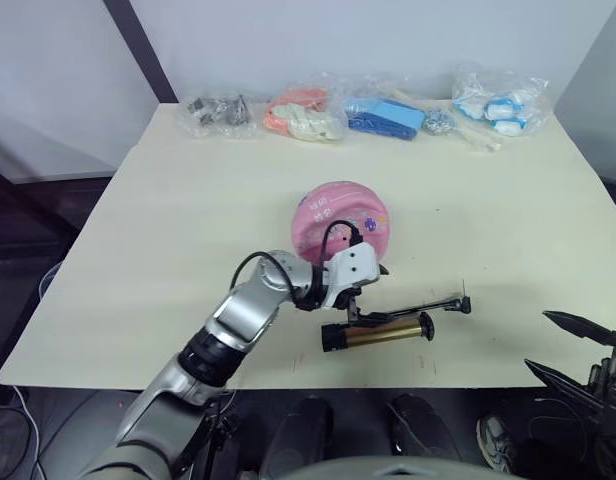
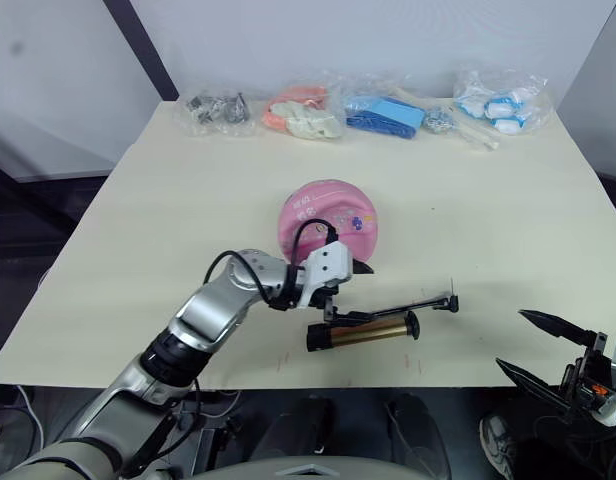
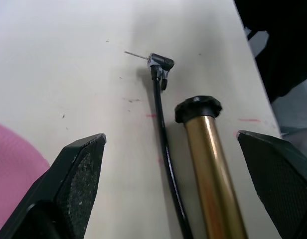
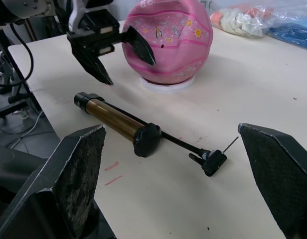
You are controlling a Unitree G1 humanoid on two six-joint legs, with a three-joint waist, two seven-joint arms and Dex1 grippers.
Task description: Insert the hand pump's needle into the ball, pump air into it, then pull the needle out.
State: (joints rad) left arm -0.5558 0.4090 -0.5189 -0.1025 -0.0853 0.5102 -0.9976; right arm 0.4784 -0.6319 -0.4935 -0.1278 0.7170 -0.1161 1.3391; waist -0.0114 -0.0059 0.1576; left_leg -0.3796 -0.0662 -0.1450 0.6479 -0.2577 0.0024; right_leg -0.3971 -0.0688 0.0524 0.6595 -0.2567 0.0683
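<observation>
A: Left claw (image 1: 363, 300) — state?
B: Spread wide, holding nothing. Poised over the pump (image 1: 378, 333), tips pointing mostly level, to the right along the barrel, no contact visible.
A: Handling?
B: Probably light, rigid metal, slick barrel. Best grabbed mid-barrel or by a black cap; hose thin and floppy, no good for lifting.
A: Ball (image 1: 340, 222)?
B: Just behind the claw, on a white ring, dented on top. Soft, likely to give when pushed.
A: Needle (image 1: 465, 292)?
B: Right end of the hose, on the table (image 1: 168, 230), sticking up off the fitting. Thin, bendable — better pinched at the fitting.
A: Right claw (image 1: 578, 352)?
B: Also gaping and empty, off the table's right corner, well apart from the needle.
</observation>
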